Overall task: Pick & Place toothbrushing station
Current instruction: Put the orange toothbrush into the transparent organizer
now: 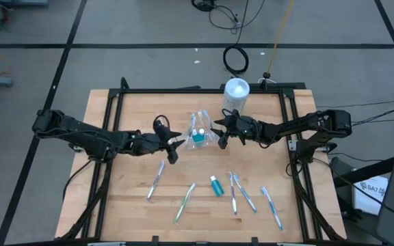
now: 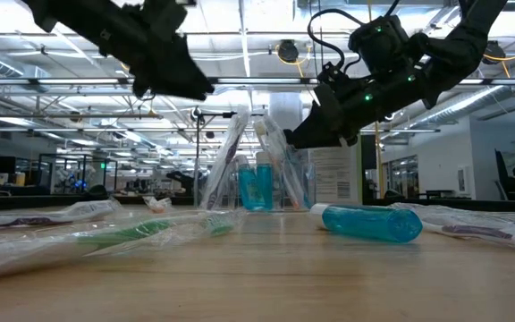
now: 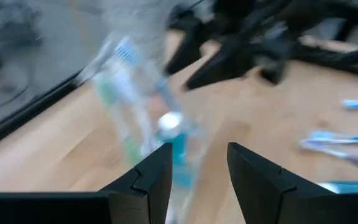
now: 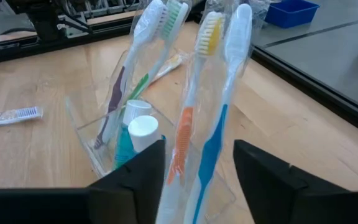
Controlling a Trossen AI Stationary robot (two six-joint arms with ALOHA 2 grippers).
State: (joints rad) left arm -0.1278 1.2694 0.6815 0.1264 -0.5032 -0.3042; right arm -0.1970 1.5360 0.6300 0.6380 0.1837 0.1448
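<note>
A clear holder stands mid-table with several wrapped toothbrushes leaning in it and two teal toothpaste tubes upright inside. My left gripper is open just left of the holder, which shows blurred ahead of its fingers. My right gripper is open just right of the holder. In its wrist view the orange and blue brushes stand between its spread fingers, and I see no touch. Both grippers hang above the table in the low view, left and right.
Several wrapped toothbrushes lie on the near half of the table: one at the left, a green one, and others at the right. A teal tube lies among them. A white cylinder stands at the far edge.
</note>
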